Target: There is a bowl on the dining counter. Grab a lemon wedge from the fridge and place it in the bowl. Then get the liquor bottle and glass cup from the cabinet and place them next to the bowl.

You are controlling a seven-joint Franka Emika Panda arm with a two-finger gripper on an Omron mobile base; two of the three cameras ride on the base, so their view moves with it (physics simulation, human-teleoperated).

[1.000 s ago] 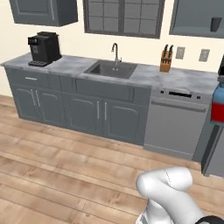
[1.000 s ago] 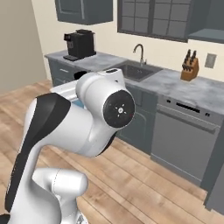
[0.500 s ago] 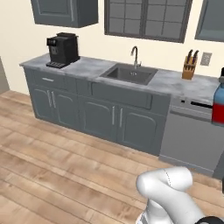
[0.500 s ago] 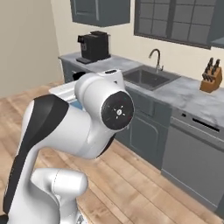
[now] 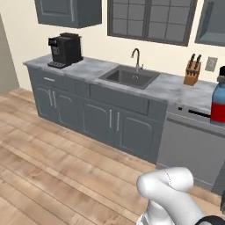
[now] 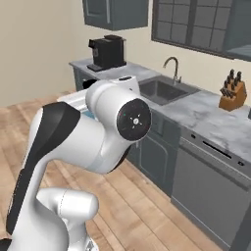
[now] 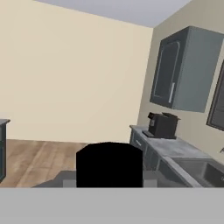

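The liquor bottle [image 5: 218,99] hangs at 3 o'clock in the left base view. Its black cap [image 7: 109,164] sits at 6 o'clock in the hand view, so the jaws probably pinch it. A loose grip could let it slip, or it could knock the sink tabletop [image 5: 176,88].

liquor bottle [image 5: 219,97] cut off at right edge, pincer fingertips hidden

Grey marble desk [image 5: 94,68] along the wall. Black coffee machine [image 5: 66,49] near left end. Sink [image 5: 128,77] with faucet [image 5: 137,58] set in mid-span, back edge. Knife block [image 5: 191,72] toward right end, by back edge. Wood floor [image 5: 52,167] below.
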